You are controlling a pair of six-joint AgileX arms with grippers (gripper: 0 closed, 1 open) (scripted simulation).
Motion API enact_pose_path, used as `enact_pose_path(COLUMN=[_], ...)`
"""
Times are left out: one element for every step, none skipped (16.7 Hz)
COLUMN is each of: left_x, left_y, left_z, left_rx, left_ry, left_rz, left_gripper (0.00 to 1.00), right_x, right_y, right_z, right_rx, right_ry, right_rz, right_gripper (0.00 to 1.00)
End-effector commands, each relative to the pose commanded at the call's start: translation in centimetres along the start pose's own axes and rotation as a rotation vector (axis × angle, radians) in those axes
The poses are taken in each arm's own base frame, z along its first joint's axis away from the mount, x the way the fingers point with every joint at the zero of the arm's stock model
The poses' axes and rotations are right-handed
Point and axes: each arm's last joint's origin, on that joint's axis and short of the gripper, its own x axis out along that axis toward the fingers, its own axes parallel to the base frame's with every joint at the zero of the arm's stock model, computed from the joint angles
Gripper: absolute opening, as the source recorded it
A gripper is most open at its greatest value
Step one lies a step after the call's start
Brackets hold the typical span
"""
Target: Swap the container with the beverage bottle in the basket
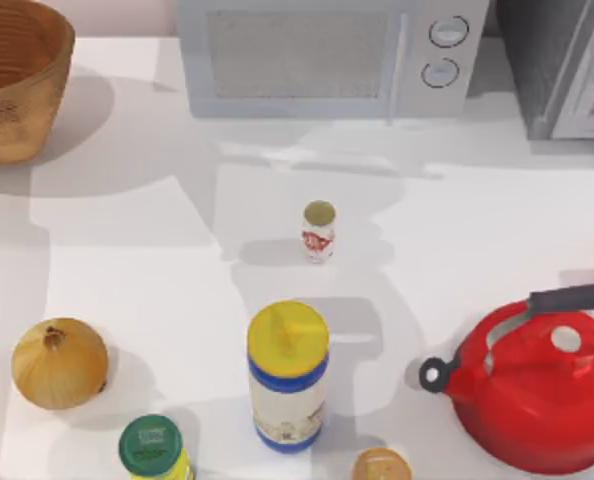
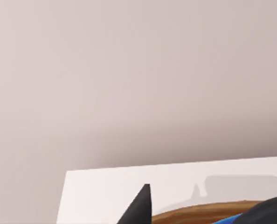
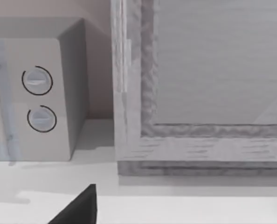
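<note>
The beverage bottle [image 1: 318,231], tiny and white with a red label and a tan top, stands upright at the table's middle. Nearer the front stands a tall white jar [image 1: 288,376] with a yellow lid and blue bands. The woven wicker basket [image 1: 17,75] sits at the far left corner, and the part of its inside that I can see holds nothing. In the left wrist view a dark edge of my left gripper [image 2: 139,209] rises before a brown curved rim [image 2: 199,215] and a bare wall. A dark edge of my right gripper [image 3: 78,209] faces the microwave.
A microwave [image 1: 327,55] stands along the back, with a grey cabinet [image 1: 562,65] to its right. A red kettle [image 1: 542,385] fills the front right. An onion [image 1: 59,363], a green-lidded jar [image 1: 154,449] and a tan lid [image 1: 380,466] lie along the front.
</note>
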Motion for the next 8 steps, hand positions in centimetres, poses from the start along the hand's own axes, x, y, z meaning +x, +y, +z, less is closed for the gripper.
enact_pose_path(left_x=[0.0,0.0,0.0,0.0,0.0,0.0,0.0,0.0], left_y=[0.0,0.0,0.0,0.0,0.0,0.0,0.0,0.0], left_z=[0.0,0.0,0.0,0.0,0.0,0.0,0.0,0.0], left_rx=[0.0,0.0,0.0,0.0,0.0,0.0,0.0,0.0], left_ry=[0.0,0.0,0.0,0.0,0.0,0.0,0.0,0.0], left_rz=[0.0,0.0,0.0,0.0,0.0,0.0,0.0,0.0], left_gripper=[0.45,0.53,0.6,0.68,0.75,0.83,0.9,0.98], right_x=[0.0,0.0,0.0,0.0,0.0,0.0,0.0,0.0], right_y=[0.0,0.0,0.0,0.0,0.0,0.0,0.0,0.0], right_z=[0.0,0.0,0.0,0.0,0.0,0.0,0.0,0.0], right_rx=[0.0,0.0,0.0,0.0,0.0,0.0,0.0,0.0], right_ry=[0.0,0.0,0.0,0.0,0.0,0.0,0.0,0.0], right_rz=[0.0,0.0,0.0,0.0,0.0,0.0,0.0,0.0], right_gripper=[1.0,1.0,1.0,1.0,1.0,1.0,1.0,1.0])
